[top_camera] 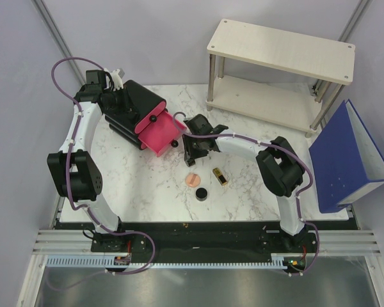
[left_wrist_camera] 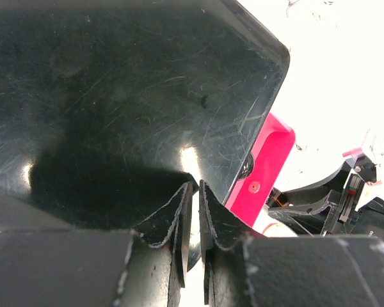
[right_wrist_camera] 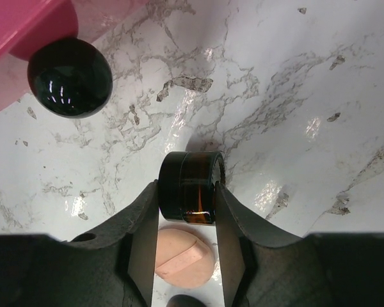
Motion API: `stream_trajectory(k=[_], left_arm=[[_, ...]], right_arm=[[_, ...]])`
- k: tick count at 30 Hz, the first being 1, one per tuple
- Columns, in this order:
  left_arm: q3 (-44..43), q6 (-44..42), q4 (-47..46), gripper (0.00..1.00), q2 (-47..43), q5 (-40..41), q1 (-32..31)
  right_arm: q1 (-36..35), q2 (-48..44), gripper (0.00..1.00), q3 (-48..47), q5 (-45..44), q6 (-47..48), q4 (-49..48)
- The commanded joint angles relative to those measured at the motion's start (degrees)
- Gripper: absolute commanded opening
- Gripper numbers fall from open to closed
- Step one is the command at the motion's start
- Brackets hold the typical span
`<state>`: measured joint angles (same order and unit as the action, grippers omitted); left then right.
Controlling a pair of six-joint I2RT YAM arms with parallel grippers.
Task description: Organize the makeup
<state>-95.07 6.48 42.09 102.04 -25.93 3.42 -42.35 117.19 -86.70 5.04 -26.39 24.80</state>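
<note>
A small dark amber jar with a black lid lies between the fingertips of my right gripper, and both fingers press its sides. Just in front of it on the marble lies a round peach compact. A round black compact and a gold-and-black lipstick lie next to that. From above, my right gripper is to the right of the open pink drawer. My left gripper is nearly closed at the edge of the black box, a dark edge showing between its fingers.
The drawer's black knob is close to the upper left of the jar. A pale two-level shelf stands at the back right. A blue binder leans at the table's right edge.
</note>
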Motion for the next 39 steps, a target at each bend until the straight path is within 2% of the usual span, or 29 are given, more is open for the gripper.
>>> stream_trajectory(k=[1, 6, 12, 18, 24, 27, 39], left_arm=[[4.8, -3.8, 14.3, 0.19, 4.6, 6.3, 0.0], [4.8, -3.8, 14.3, 0.19, 4.6, 6.3, -0.1], [4.7, -3.8, 14.3, 0.19, 4.7, 6.2, -0.1], [4.8, -3.7, 14.3, 0.20, 4.9, 6.2, 0.0], [4.9, -3.8, 14.3, 0.19, 4.9, 6.2, 0.0], [4.9, -3.8, 14.3, 0.19, 4.8, 6.2, -0.1], [4.9, -3.8, 14.3, 0.20, 5.0, 6.3, -0.1]], right_arm=[[0.9, -5.3, 0.23, 0.0, -0.9, -1.1, 0.3], [1.7, -8.0, 0.23, -3.7, 1.5, -1.8, 1.4], [2.0, -7.3, 0.24, -13.2, 6.6, -2.8, 1.4], [2.0, -0.4, 0.25, -27.1, 11.6, -4.8, 0.1], [1.9, 9.9, 0.26, -35.5, 16.6, -10.3, -3.0], [1.9, 13.3, 0.26, -36.1, 18.1, -12.3, -5.1], [1.9, 17.1, 0.30, -35.8, 19.5, -14.3, -7.4]])
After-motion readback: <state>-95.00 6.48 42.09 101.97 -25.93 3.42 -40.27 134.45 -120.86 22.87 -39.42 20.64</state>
